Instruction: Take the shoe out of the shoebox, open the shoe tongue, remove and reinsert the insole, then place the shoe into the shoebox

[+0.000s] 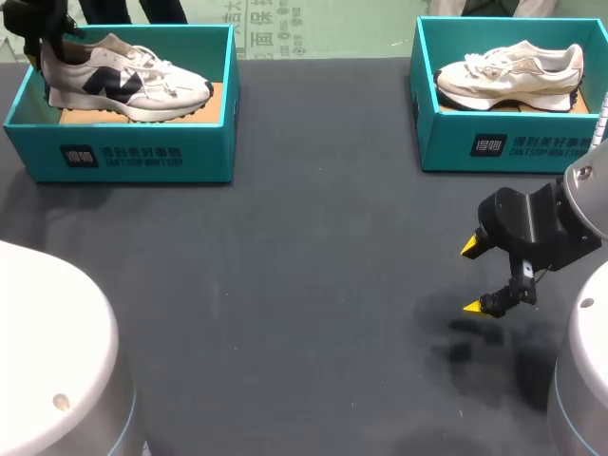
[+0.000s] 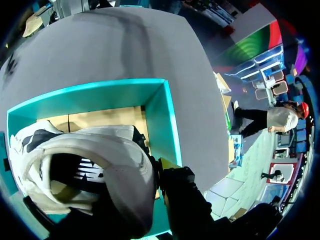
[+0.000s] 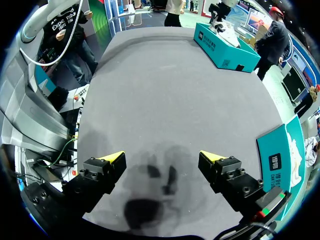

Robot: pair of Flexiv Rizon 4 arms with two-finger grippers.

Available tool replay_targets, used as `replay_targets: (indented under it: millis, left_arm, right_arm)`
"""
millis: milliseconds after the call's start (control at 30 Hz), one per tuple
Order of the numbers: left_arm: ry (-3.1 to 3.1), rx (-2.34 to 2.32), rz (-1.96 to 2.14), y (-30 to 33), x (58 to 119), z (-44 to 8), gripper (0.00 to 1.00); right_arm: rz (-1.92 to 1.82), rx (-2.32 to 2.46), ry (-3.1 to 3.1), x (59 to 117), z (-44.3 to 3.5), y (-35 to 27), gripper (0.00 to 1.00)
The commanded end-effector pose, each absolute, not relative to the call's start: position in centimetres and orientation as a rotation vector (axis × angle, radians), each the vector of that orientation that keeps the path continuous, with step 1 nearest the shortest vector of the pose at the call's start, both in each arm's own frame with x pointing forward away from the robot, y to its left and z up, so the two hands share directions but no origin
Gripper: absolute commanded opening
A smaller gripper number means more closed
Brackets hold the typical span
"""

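Left claw (image 1: 40, 52) sat at the shoe's (image 1: 123, 81) heel in the ten-o'clock shoebox (image 1: 133, 152), gripping the shoe. Right claw (image 1: 480, 277) hung spread above the desk (image 1: 285, 285) at four o'clock.

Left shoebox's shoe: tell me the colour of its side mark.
Dark navy, on a white shoe; clearest in the head view.

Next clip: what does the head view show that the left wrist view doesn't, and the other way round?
Head view only: the right shoebox with a cream shoe in it, and the right gripper open above the table. Left wrist view only: a look down into the opening of the white shoe, dark inside. Both: the left shoebox, the white shoe in it, and the left gripper at its heel.
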State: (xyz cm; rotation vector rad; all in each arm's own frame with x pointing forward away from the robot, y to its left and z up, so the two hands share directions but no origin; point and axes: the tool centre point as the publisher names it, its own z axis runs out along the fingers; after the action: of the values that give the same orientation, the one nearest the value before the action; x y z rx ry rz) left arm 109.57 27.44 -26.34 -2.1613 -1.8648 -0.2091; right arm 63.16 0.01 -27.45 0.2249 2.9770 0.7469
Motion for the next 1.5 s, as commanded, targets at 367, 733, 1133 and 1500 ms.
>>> replay_targets:
  millis: [367,733,1133,1500]
  left_arm:
    - [-1.937,-2.155,-0.122,27.5,109.4,-29.6,0.00]
    - [-2.004,-2.143,-0.151,27.1,109.5,-31.9,0.00]
    - [-1.983,-2.161,-0.165,27.4,109.0,-34.4,0.00]
    - [-1.931,-2.167,-0.131,27.7,108.3,-36.0,0.00]
  right_arm:
    - [0.744,0.226,2.974,62.9,-27.5,0.0,1.00]
    - [0.744,0.226,2.974,62.9,-27.5,0.0,1.00]
    - [0.744,0.226,2.974,62.9,-27.5,0.0,1.00]
    - [0.744,0.226,2.974,62.9,-27.5,0.0,1.00]
